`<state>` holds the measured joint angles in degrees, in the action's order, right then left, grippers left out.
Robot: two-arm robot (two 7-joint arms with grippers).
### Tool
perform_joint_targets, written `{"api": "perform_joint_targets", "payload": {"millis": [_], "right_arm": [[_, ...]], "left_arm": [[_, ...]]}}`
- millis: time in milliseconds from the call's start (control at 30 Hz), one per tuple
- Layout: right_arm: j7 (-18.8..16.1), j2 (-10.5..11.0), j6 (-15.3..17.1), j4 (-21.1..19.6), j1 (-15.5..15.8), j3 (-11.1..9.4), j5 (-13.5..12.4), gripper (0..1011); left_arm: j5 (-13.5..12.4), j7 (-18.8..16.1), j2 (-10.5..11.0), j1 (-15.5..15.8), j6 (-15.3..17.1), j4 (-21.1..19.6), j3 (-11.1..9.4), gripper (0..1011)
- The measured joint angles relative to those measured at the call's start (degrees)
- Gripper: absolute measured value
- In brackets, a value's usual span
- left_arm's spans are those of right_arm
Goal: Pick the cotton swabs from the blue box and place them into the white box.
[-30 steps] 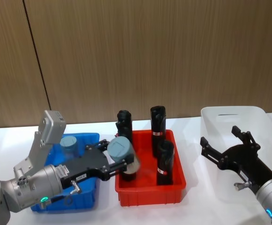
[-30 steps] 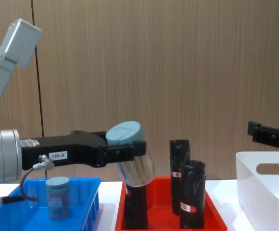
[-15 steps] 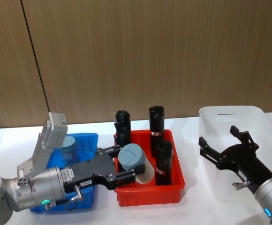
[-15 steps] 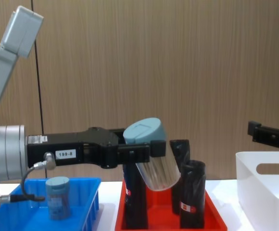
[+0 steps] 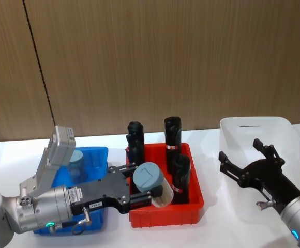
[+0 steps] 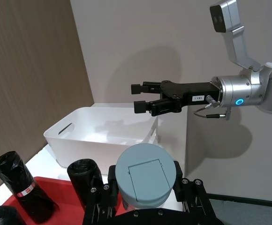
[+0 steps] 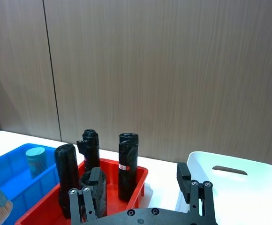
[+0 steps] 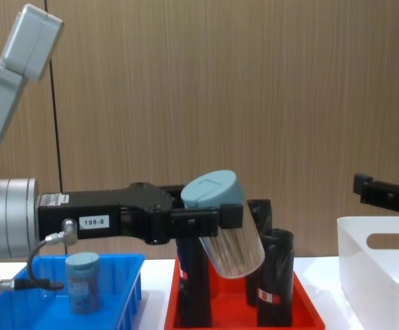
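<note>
My left gripper (image 5: 144, 189) is shut on a cotton swab tub (image 5: 151, 183), a clear cylinder with a grey-blue lid. The tub hangs tilted over the red bin (image 5: 191, 212), and its pale sticks show in the chest view (image 8: 228, 232). Its lid faces the left wrist camera (image 6: 145, 180). A second cotton swab tub (image 5: 76, 158) stands upright in the blue box (image 5: 99, 151) on the left. On the right sits the white box (image 5: 253, 124). My right gripper (image 5: 240, 148) hovers open at the white box's near left side, holding nothing.
Several tall black rolls (image 5: 173, 134) with red-white labels stand in the red bin between the two boxes. A wooden wall runs behind the white table (image 5: 212, 139). My right gripper (image 6: 139, 97) is seen above the white box (image 6: 103, 129) from the left wrist.
My left gripper has carried the cotton swab tub rightward from the red bin's left side to farther over the same bin, tilting it more. The right arm has stayed put.
</note>
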<state>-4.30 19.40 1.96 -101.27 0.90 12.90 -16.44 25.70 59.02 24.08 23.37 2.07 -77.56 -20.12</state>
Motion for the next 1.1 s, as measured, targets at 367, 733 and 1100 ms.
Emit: {"api": "perform_joint_targets", "payload": {"millis": [367,733,1100], "right_arm": [[-4.35,0.93,2.34,-0.48,0.00,-0.21,-0.64,1002],[-12.79,2.95,6.56,-0.81,-0.84,-0.67,-2.21,1002],[-21.67,4.60,9.89,-0.42,-2.31,-0.84,-3.43,1002]], "left_arm": [[0.00,0.55,0.07,0.05,0.00,-0.08,-0.09,660],[-0.01,0.79,0.12,0.07,0.00,-0.14,-0.15,660],[-0.01,0.88,0.13,0.07,0.01,-0.15,-0.15,660]]}}
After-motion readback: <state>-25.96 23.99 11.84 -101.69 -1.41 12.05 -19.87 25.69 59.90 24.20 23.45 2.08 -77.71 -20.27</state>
